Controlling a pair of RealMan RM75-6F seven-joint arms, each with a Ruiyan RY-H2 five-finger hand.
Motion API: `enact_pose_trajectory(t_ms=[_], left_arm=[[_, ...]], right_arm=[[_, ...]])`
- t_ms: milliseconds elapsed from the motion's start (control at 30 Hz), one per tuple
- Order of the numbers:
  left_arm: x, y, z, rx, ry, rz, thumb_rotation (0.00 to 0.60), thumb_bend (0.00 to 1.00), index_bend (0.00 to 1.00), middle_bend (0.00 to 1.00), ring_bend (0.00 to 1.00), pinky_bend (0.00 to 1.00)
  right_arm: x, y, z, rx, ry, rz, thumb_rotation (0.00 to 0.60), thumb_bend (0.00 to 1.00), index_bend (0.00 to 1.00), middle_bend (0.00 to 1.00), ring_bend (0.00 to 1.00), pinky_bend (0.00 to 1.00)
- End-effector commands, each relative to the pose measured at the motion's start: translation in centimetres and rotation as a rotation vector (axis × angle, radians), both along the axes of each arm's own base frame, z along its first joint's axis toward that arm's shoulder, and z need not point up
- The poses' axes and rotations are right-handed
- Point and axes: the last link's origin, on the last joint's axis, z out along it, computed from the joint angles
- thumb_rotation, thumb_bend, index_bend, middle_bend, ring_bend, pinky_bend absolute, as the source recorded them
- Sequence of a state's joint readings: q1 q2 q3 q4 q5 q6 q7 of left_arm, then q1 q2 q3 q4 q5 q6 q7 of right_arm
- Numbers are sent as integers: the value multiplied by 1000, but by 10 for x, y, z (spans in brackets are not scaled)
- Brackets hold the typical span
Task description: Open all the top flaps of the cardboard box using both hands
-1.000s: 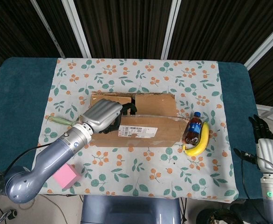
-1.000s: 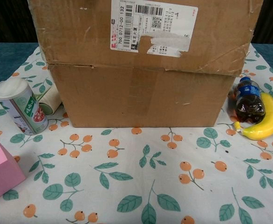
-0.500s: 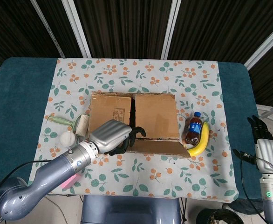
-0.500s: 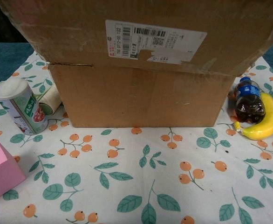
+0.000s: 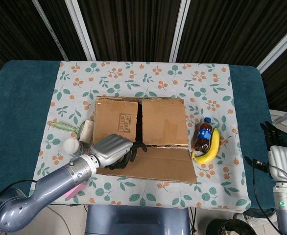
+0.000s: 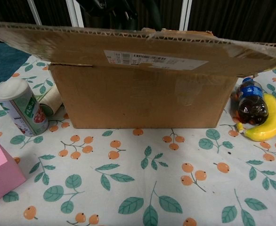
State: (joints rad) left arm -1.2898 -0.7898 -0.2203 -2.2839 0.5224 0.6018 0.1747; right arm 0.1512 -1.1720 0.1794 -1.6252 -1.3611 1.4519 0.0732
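The cardboard box (image 5: 139, 128) is seen at the centre of the floral tablecloth (image 5: 143, 78) in the head view. Its near flap (image 5: 153, 164) is folded out toward 6 o'clock, roughly level; in the chest view the flap's underside with the shipping label (image 6: 154, 60) is presented above the box front. Two inner flaps (image 5: 139, 121) are lying closed across the top, with a dark gap between them.

The left hand (image 5: 115, 151) is placed on the near flap at its 9 o'clock end, fingers curled over the fold line by the box opening; whether the flap edge is clamped or only pressed cannot be told. The right hand (image 5: 279, 155) is held well apart from the box at 3 o'clock, off the table edge, nothing in it; finger spread cannot be told.

A cola bottle (image 5: 203, 134) and a banana (image 5: 210, 148) are touching each other just beside the box at 3 o'clock. At 9 o'clock a white can (image 6: 19, 107) and a paper roll (image 6: 51, 100) are seen, with a pink block (image 6: 0, 169) at 7 o'clock.
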Motion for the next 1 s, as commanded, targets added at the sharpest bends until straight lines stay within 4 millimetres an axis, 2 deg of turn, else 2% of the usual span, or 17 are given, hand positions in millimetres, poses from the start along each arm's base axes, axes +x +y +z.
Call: enact_pose_trajectory(t_ms=[33,267,533,633,767,900,1000], left_arm=[[-7,-1,-3,-21,10,20,600,914,221,461,363,433],[-18,-3,-10,-69,37,39,600,895,219,460,363,432],[-23,-1,-12,-61,34,33,600,868,219,459,362,429],[-23,1,-10,-29,19,23,600,766,205,439,343,406],[-26,7,-3,66,-16,8,600,565,142,323,240,324],[-43,17,11,304,-26,-56,600,419,66,166,114,220],[-64,19,23,466,-2,-71,600,348,17,81,38,137]], right_arm=[[-1,1,-1,2,-4,-5,600,235,0,0,0,209],[-2,1,-1,1,-11,-12,600,235,0,0,0,209],[-2,1,-1,2,-15,-17,600,235,0,0,0,209],[-2,1,-1,3,-16,-20,600,236,0,0,0,209],[-2,1,0,5,-9,-20,600,236,0,0,0,209],[-1,0,2,1,-2,-16,600,236,0,0,0,209],[0,-1,4,0,8,-15,600,236,0,0,0,209]])
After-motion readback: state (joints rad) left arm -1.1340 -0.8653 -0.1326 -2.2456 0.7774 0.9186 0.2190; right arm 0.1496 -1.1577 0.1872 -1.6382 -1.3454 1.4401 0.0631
